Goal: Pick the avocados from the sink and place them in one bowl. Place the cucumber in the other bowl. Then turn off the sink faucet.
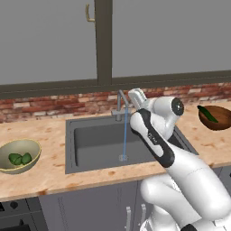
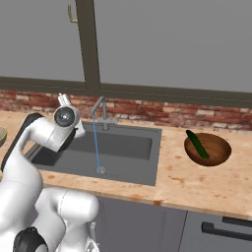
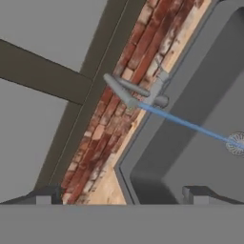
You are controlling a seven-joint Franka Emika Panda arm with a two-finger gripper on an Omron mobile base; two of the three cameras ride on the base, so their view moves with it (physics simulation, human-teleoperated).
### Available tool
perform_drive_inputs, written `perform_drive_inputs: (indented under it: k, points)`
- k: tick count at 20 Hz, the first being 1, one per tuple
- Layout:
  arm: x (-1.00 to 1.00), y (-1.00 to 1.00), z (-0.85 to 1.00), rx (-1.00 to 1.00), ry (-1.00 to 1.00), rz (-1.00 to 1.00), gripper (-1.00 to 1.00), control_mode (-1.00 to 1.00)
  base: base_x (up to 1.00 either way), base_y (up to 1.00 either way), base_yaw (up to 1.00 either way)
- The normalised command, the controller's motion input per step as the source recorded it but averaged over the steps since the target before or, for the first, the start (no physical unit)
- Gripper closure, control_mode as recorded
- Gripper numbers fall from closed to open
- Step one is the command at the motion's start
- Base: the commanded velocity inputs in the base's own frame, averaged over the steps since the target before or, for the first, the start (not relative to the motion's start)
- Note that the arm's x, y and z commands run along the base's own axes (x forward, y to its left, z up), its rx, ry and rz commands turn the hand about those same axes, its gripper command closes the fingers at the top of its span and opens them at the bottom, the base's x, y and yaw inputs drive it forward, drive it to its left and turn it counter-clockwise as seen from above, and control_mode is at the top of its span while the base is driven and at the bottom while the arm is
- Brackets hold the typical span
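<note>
I am working in a kitchen. A dark grey sink (image 1: 94,140) is sunk into a speckled, stone-look tabletop (image 1: 49,173), and a slim metal faucet (image 1: 121,104) at its back edge runs a thin stream of water down to the drain. A red brick backsplash (image 1: 54,104) lines the wall behind it, under big grey window panes split by a dark frame (image 1: 103,43). Grey cabinet fronts (image 2: 142,226) sit below, and bowls holding green produce rest on either side.
</note>
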Motion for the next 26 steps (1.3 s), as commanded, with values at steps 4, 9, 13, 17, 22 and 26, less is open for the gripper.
perform_drive_inputs:
  k: [4,9,13,17,22,26]
  points:
    - [0.00,-0.54,0.09,0.13,-0.13,-0.11,-1.00,-1.00,0.00,0.00,0.00]
    - [0.00,-0.41,0.01,0.06,0.07,-0.07,-1.00,-1.00,0.00,0.00,0.00]
    - [0.00,-0.21,0.02,0.09,0.10,-0.01,-1.00,-1.00,0.00,0.00,0.00]
    - [0.00,-0.48,0.23,0.30,0.06,-0.08,-1.00,-1.00,0.00,0.00,0.00]
    - [-0.01,-0.45,0.15,0.32,0.05,-0.09,-1.00,-1.00,0.00,0.00,0.00]
    - [0.00,-0.29,0.09,0.29,0.23,-0.11,-1.00,-1.00,0.00,0.00,0.00]
